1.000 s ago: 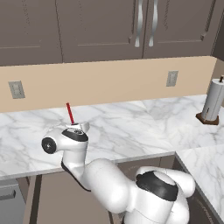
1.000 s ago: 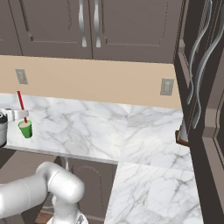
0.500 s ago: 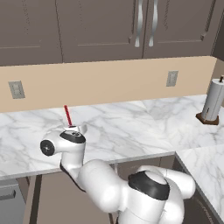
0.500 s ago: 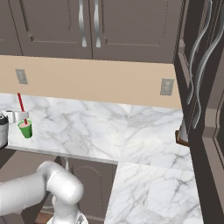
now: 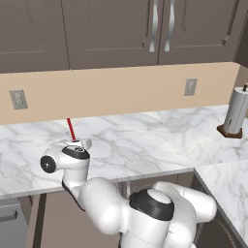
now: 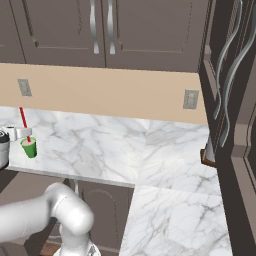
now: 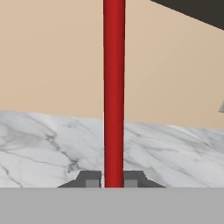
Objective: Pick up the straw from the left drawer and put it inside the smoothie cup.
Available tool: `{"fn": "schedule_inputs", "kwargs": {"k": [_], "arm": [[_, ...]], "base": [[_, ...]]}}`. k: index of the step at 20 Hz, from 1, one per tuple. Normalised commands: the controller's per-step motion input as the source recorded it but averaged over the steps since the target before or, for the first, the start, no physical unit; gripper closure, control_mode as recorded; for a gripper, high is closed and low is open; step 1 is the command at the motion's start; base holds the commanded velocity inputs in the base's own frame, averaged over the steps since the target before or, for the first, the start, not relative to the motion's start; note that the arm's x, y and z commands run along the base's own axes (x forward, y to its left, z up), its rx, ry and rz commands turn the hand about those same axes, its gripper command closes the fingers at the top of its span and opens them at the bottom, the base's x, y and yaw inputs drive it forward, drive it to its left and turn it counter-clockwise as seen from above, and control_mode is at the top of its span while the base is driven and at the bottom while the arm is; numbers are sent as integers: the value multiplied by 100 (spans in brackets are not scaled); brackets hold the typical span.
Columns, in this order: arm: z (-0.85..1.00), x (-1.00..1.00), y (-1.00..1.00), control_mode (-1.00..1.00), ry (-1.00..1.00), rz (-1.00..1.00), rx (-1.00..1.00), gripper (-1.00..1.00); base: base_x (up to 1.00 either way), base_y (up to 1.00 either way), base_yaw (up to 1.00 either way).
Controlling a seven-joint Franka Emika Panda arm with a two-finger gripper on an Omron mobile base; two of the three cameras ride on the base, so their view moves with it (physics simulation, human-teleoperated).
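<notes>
Nearest the cameras, the white jointed arm point(image 5: 111, 208) bends up from the base toward the front edge of the white marble desk point(image 5: 145, 140). Its two-finger hand point(image 7: 113, 179) is closed on the thin straight red straw point(image 7: 114, 87): in the hand view a dark finger tip point(image 7: 89, 179) presses each side of the stick, which runs straight up from between them. In the left base view the straw point(image 5: 70, 129) rises above the wrist, leaning slightly left, its lower part hidden behind the hand. In the right base view the straw point(image 6: 24, 122) stands over the small green tapered cup with pale pink filling point(image 6: 29, 147), its lower end at the cup's mouth; whether the tip is inside the filling cannot be told. The cup sits near the front edge of the desk at its left end. Farther right on the desk stands an upright grey roll on a dark brown base point(image 5: 234, 114). Behind runs a beige backsplash point(image 5: 121, 92) with a grey wall outlet point(image 5: 190, 86), and above it dark brown cabinet doors with vertical silver handles point(image 5: 155, 24).
</notes>
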Motion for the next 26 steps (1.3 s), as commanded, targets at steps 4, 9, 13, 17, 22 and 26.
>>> {"fn": "schedule_inputs", "kwargs": {"k": [4,9,13,17,22,26], "arm": [[-14,11,16,-100,0,0,0,100],[-16,9,15,-100,0,0,0,100],[-9,13,13,-100,0,0,0,100],[-9,13,10,-100,0,0,0,100],[-13,12,11,-100,0,0,0,100],[-13,1,6,-100,0,0,0,100]], "base": [[0,0,0],[0,0,0],[0,0,0],[0,0,0],[0,0,0],[0,0,0]]}}
